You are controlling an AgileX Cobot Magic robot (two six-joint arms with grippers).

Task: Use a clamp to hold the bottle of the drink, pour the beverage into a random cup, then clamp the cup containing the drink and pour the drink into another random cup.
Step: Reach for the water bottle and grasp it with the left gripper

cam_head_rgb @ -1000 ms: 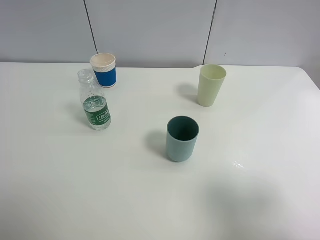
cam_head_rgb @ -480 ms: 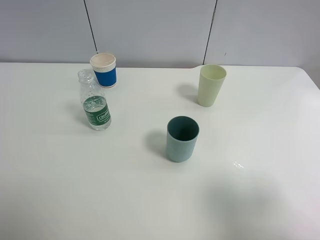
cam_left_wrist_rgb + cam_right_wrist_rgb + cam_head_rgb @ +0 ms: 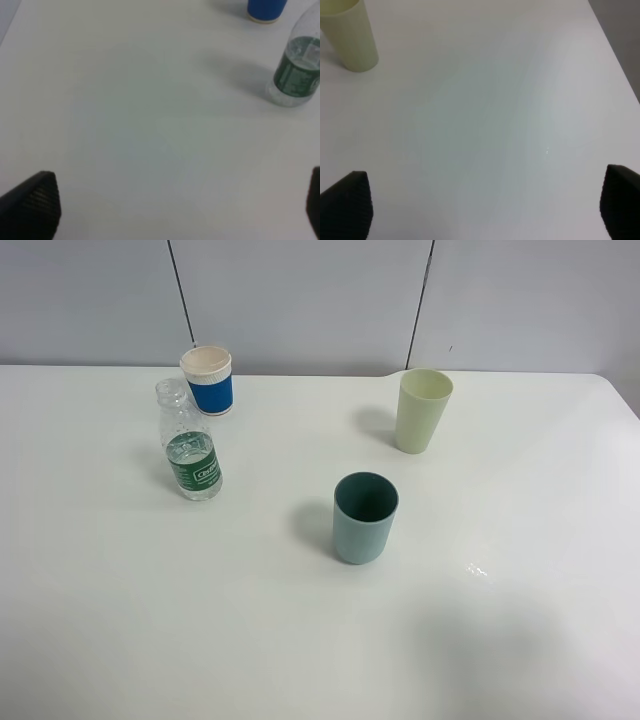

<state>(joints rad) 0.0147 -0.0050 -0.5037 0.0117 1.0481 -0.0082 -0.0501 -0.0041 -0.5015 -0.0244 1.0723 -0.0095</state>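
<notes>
The left tool [image 3: 172, 207] hangs released over the white surface [image 3: 125, 125]. Its two black fingers [image 3: 30, 207] stand wide apart at the edges of its wrist view, with only bare surface between them. Ahead of this tool, off to one side of its centre line and well apart from the fingers, the small clear plastic bottle with a green label [image 3: 297, 70] stands upright and uncapped. Clear colourless liquid [image 3: 202, 490] sits in its lower part. Beyond the bottle, farther from the left tool, stands the blue-and-white paper cup [image 3: 266, 10], near the bottle but not touching it.

The right tool [image 3: 483, 202] is likewise released, its black fingers [image 3: 345, 207] spread with nothing but surface in the gap. Ahead of it, off toward one finger's side and well apart, the tall slim pale yellow-green plastic tumbler [image 3: 350, 37] stands upright. Whether it holds anything cannot be told.

In the high view, the short wide teal plastic tumbler [image 3: 364, 518] stands upright, apart from everything else. It is nearer the front of the surface than the bottle and the yellow-green tumbler, and between them sideways. It lies outside both wrist views, so its place relative to either tool cannot be told. Its inside looks dark, and its contents cannot be made out.
</notes>
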